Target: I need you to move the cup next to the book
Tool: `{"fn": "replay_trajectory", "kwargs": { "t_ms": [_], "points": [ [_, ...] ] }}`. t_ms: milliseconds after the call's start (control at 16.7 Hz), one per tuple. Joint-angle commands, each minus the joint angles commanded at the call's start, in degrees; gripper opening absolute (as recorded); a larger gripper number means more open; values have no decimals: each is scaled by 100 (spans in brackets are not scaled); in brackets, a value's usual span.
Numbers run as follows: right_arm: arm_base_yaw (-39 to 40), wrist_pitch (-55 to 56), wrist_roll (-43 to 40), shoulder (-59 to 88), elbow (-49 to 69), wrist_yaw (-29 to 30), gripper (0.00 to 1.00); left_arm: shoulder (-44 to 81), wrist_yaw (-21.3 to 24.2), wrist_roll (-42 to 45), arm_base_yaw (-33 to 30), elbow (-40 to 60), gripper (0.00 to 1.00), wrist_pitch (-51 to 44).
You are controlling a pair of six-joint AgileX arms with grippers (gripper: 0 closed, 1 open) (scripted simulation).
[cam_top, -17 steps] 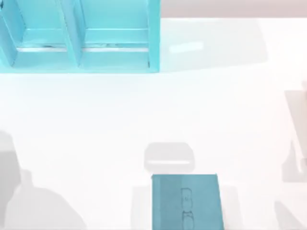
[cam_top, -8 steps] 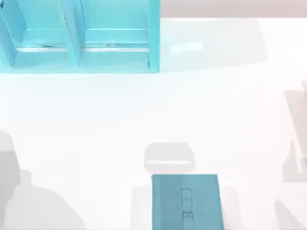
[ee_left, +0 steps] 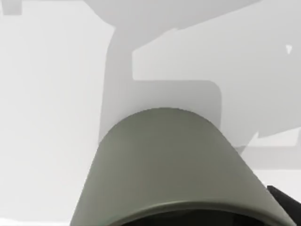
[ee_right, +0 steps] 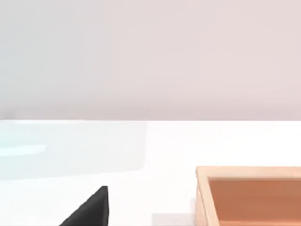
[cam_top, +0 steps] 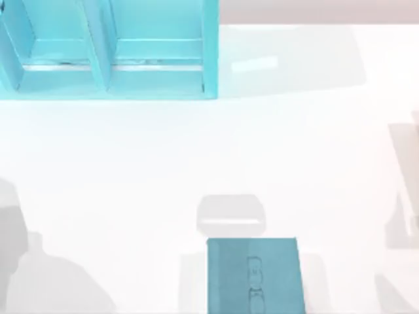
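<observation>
The book lies flat on the white table. It is at the near edge, a little to the right of the middle. It is teal-blue and has a faint dark line drawing on its cover. Its near end runs off the edge of the top view. Just past its far side there is a soft grey shadow on the table. At the far left corner stands a big light-blue shelf. It has open boxes with walls between them, and it is well apart from the book. The cup is grey-green and round. In the left wrist view it sits very close in front of the camera. The white table and some grey shadows lie behind it. A small dark bit of the left gripper peeks out just beside the cup's edge. I cannot tell if this gripper is holding the cup or has let it go. In the right wrist view, a black tip of the right gripper sits over the white table. I cannot tell if this gripper is open or closed. Near it on the table is a wooden box with a light rim and an orange-brown inside. A pale wall rises behind the far edge of the table.
</observation>
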Motion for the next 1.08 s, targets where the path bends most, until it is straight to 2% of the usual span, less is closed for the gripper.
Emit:
{"fn": "replay_trajectory", "kwargs": {
  "t_ms": [540,900,1080],
  "points": [
    [0,0,0,0,0,0,100,-390,-2,-9,-7,662,0,-1105],
    [0,0,0,0,0,0,100,-411,1,-9,-3,699,0,-1135],
    [0,0,0,0,0,0,100,-405,-55,-321,-173,771,0,-1118]
  ]
}}
